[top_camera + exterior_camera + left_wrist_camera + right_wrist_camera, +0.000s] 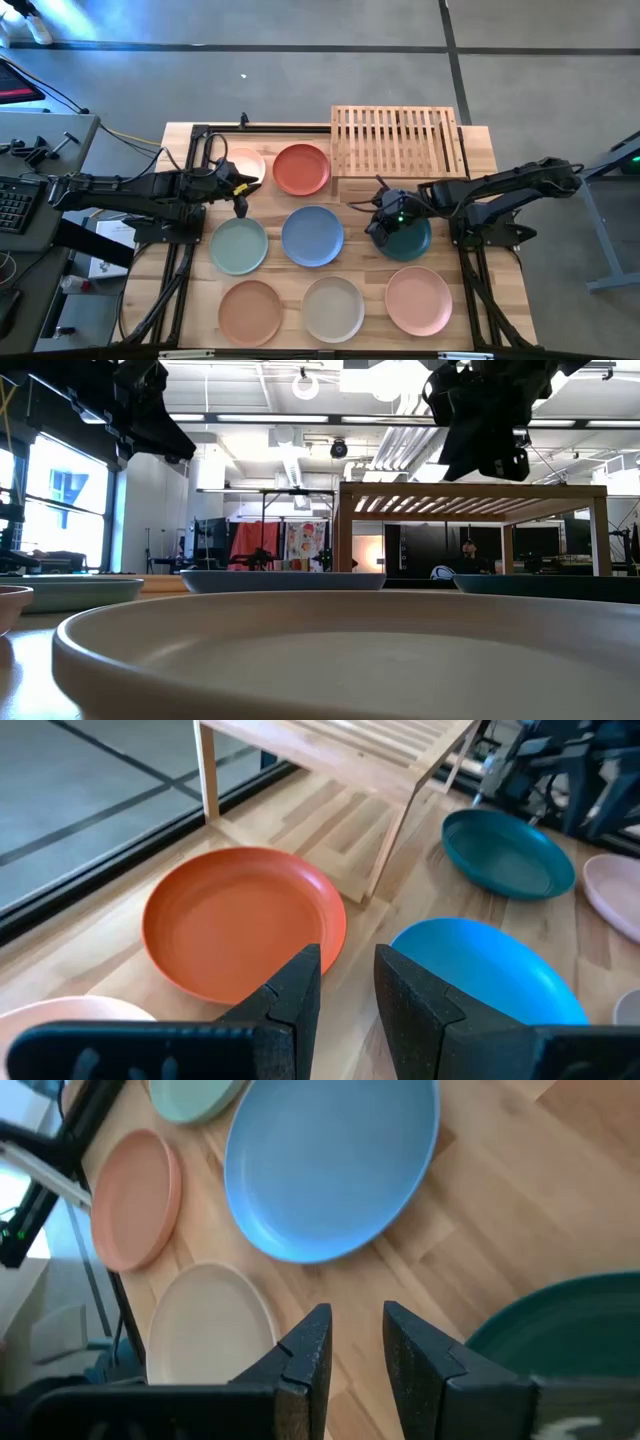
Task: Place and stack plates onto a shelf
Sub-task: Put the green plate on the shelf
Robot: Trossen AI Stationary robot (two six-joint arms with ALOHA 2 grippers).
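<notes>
Eight plates lie flat on the plank table in three rows. The far row has cream (245,165) and red-orange (301,169). The middle row has pale green (239,245), blue (312,235) and dark teal (410,240). The near row has terracotta (250,311), beige (333,308) and pink (418,300). The slatted wood shelf (397,140) stands at the far right. My left gripper (348,960) hangs open between the cream, red-orange and pale green plates. My right gripper (357,1318) hangs open over bare wood at the dark teal plate's (570,1330) left rim. Both hold nothing.
Black frame rails (195,150) run along the table's left, right and far sides beside the arm bases. The shelf's legs (207,770) stand on the table just to the right of the red-orange plate (240,920). Bare wood shows under the shelf and between the plates.
</notes>
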